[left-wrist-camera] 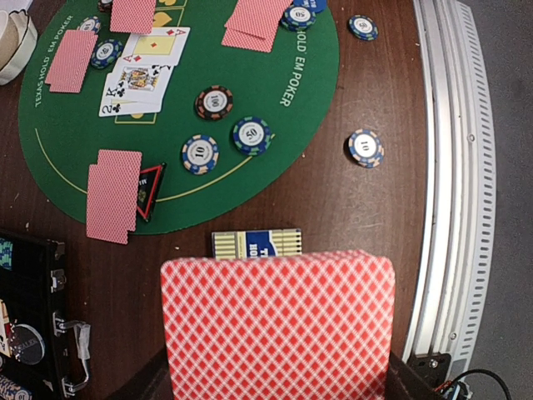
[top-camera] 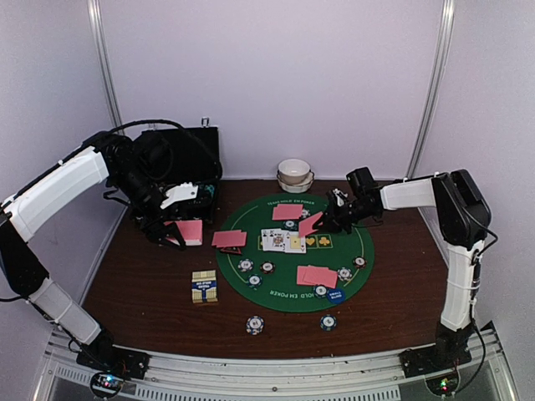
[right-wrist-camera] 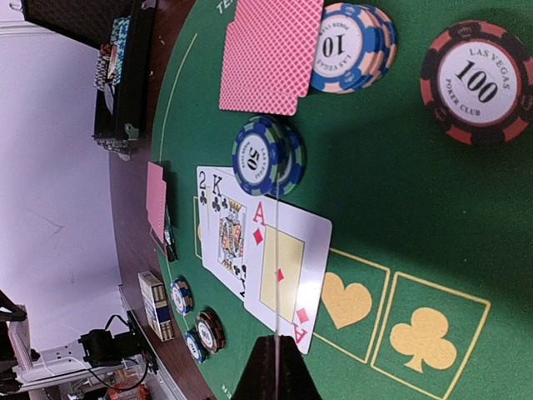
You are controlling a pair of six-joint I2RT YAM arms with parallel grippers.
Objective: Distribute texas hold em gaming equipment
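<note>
Top external: two card grips, both at risk of a slip.
Pinching a stack of pink-backed cards (left-wrist-camera: 277, 325) in the left gripper (top-camera: 177, 232), at 9 o'clock off the green mat (top-camera: 347, 242). Clamped in the right gripper (right-wrist-camera: 275, 371): a single card (top-camera: 310, 224), at 2 o'clock from the face-up cards (top-camera: 282, 242). Could spill the stack if tilted, or cover those cards on release.

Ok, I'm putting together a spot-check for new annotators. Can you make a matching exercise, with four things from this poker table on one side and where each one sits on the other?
Things:
1. white bowls
2. card box
3. face-up cards
4. nearest pink-backed card in the left wrist view

Places:
A. middle of the green mat
B. in the left gripper
C. on the bare table, left of the mat
D. past the mat's far edge

Pairs: 1-D, 2-C, 3-A, 4-B
</note>
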